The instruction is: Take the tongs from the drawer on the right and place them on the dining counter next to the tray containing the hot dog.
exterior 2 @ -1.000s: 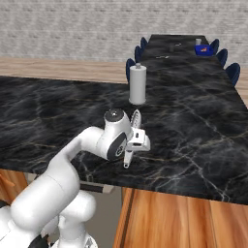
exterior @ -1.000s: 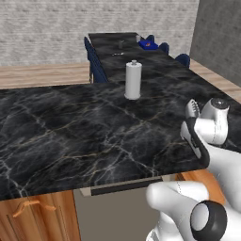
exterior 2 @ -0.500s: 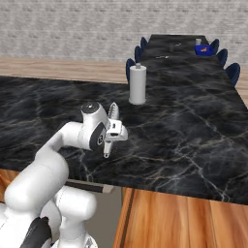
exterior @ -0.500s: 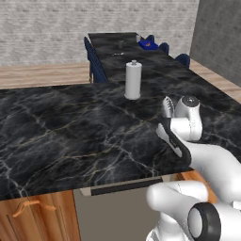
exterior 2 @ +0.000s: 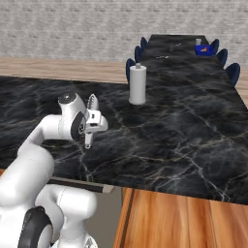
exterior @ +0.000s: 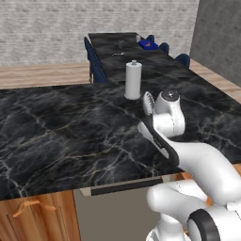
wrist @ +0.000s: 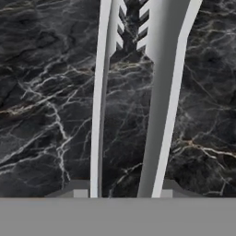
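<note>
My gripper (exterior 2: 91,124) hangs over the broad black marble counter (exterior 2: 184,131), shut on the tongs (exterior 2: 92,104). The tongs are slim and grey and stand nearly upright in the right base view, toothed tips up. In the hand view the two arms of the tongs (wrist: 161,92) run up from between my fingertips (wrist: 76,191) over the marble. The tips of the tongs (exterior: 148,102) stick out beside the hand in the left base view. Far off, the blue tray (exterior 2: 205,49) with the orange-red hot dog (exterior 2: 206,48) lies on the dining counter (exterior 2: 179,51). I cannot pick out the drawer.
A white upright roll (exterior 2: 137,85) stands on the marble counter just beyond the hand. Dark blue chairs (exterior 2: 131,67) line the dining counter. Wooden cabinet fronts (exterior 2: 184,218) lie below the counter edge, one door with a curved orange handle (exterior: 29,207).
The arm has swung to the left across the marble counter, carrying the tongs with it. The grip has not changed and the scene has stayed put.
</note>
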